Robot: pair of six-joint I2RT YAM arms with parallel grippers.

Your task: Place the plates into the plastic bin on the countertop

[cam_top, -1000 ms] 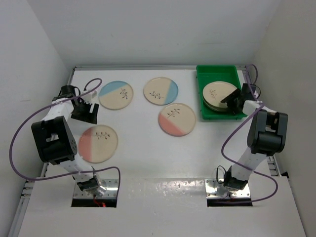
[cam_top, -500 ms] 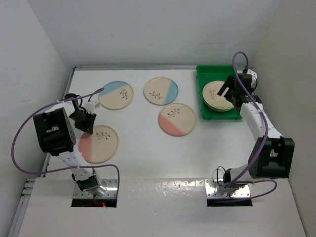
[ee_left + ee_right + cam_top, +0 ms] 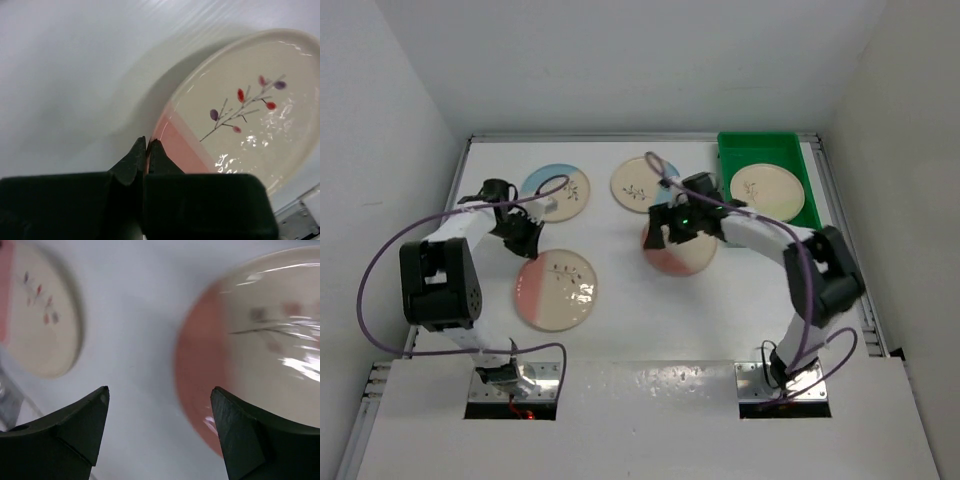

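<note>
My left gripper (image 3: 528, 243) is shut on the pink rim of a cream plate (image 3: 556, 291) at the front left of the countertop (image 3: 650, 320). In the left wrist view the fingertips (image 3: 146, 143) pinch that plate (image 3: 240, 110) at its pink edge, and its far side looks raised. My right gripper (image 3: 665, 228) hangs open over the left rim of the middle pink plate (image 3: 685, 252). One finger is over the pink edge of this plate (image 3: 260, 340) in the right wrist view, the other over bare counter. The green plastic bin (image 3: 732, 160) at the back right holds cream plates (image 3: 766, 187).
Two blue-segment plates lie at the back: one (image 3: 570, 190) partly behind my left arm, one (image 3: 632, 183) partly behind my right arm's cable. White walls enclose the counter on three sides. Metal rails run along its edges. The held plate (image 3: 40, 315) shows at the right wrist view's left.
My left gripper closed on the front pink plate's rim and drew it to the right. My right arm swung left from the bin to the middle pink plate, jaws open.
</note>
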